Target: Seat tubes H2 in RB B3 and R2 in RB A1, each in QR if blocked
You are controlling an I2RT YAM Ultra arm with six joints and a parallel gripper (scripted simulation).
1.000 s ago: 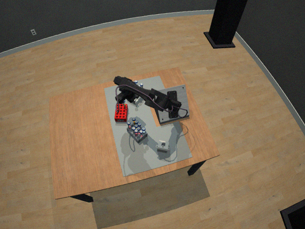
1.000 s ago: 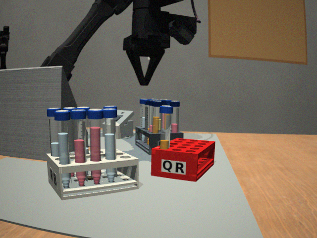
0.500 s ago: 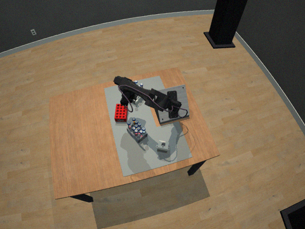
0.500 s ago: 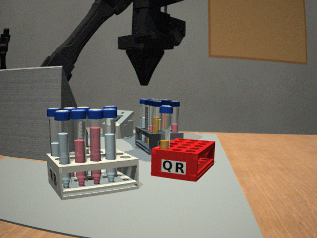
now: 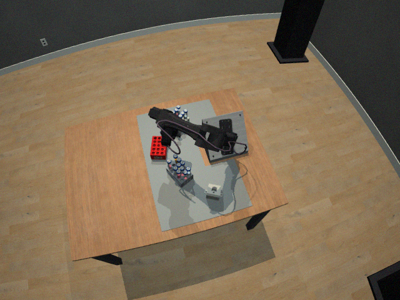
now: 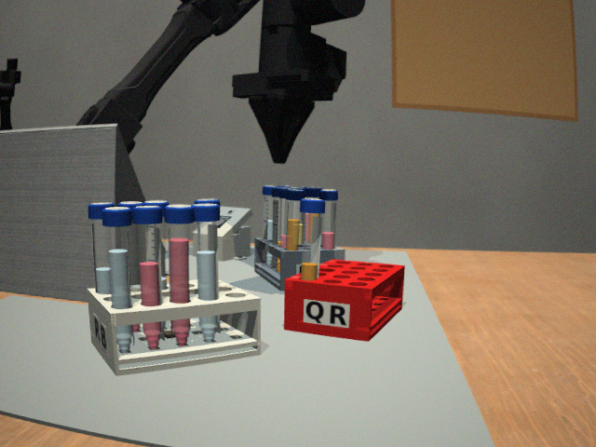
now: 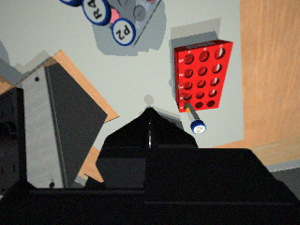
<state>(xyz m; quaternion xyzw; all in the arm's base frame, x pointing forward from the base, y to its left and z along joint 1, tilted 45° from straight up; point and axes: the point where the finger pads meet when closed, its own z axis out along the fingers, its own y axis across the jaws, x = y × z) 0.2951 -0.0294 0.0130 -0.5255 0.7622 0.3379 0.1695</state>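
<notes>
The single black six-joint arm reaches out above the bench, its upper links sloping up and outward and its wrist turned downward. Its parallel gripper (image 5: 166, 142) (image 6: 279, 161) (image 7: 150, 112) points straight down, raised higher than the red rack QR (image 5: 158, 147) (image 6: 336, 312) (image 7: 202, 75) and off to one side of it. The two tapered black fingers meet at their tips, with nothing between them, touching neither rack QR nor its tube.
</notes>
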